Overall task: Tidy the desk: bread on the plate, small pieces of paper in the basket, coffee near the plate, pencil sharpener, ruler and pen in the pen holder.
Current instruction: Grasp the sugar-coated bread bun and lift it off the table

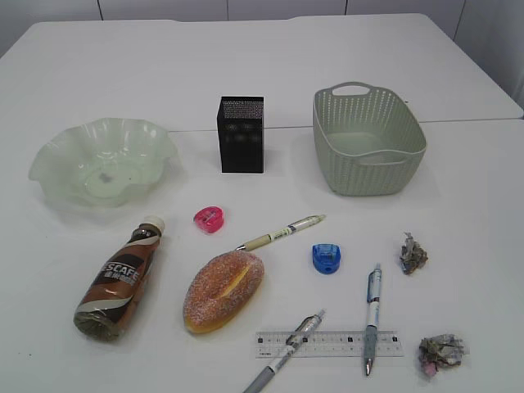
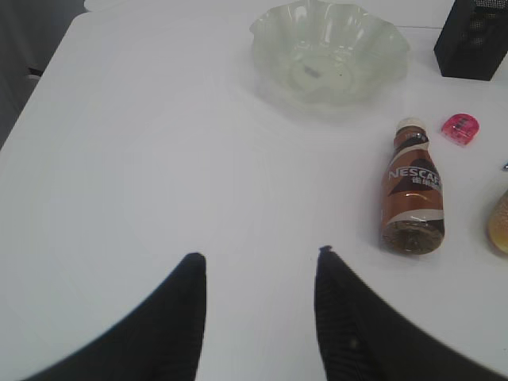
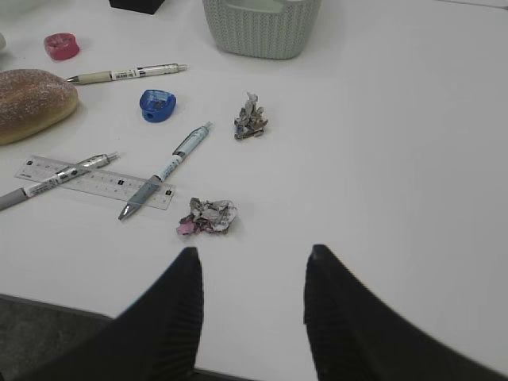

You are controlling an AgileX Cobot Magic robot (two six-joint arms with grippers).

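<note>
Both the left gripper (image 2: 258, 266) and right gripper (image 3: 252, 262) are held spread, empty. The clear plastic ruler (image 1: 329, 344) could be dragged along, since two pens are laid across it.

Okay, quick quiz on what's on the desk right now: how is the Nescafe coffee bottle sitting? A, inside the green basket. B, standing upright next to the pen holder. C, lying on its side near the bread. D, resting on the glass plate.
C: the coffee bottle lies on its side on the desk, white cap toward the plate, just left of the bread and touching neither.
</note>
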